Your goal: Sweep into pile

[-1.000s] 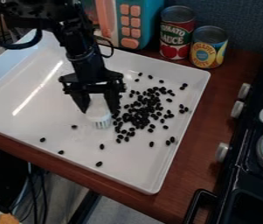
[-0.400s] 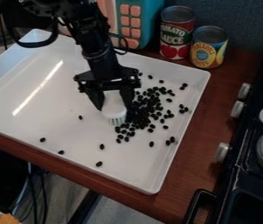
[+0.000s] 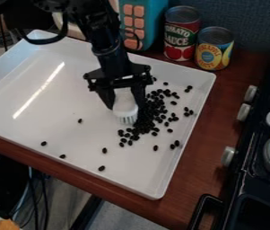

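The black gripper (image 3: pixel 125 102) hangs over the middle of the white tray, shut on a white brush (image 3: pixel 125 106) whose bristles point down at the tray floor. Right beside the brush, on its right, lies the main heap of black beans (image 3: pixel 153 112), loosely spread at its edges. The right finger overlaps the heap's left side and hides some beans. Several single beans lie apart at the lower left, one of them (image 3: pixel 102 168) near the tray's front.
The white tray (image 3: pixel 53 121) has raised walls and rests on a brown wooden counter (image 3: pixel 200 157). Behind it stand a tomato sauce can (image 3: pixel 181 33), a yellow-labelled can (image 3: pixel 214 48) and a teal toy microwave (image 3: pixel 151 18). A black stove (image 3: pixel 254 179) borders the counter's right side.
The gripper and brush have moved right, and lately slightly up the view, to the heap's left edge. Beans there are pressed closer together, and one loose bean left of the brush has shifted.
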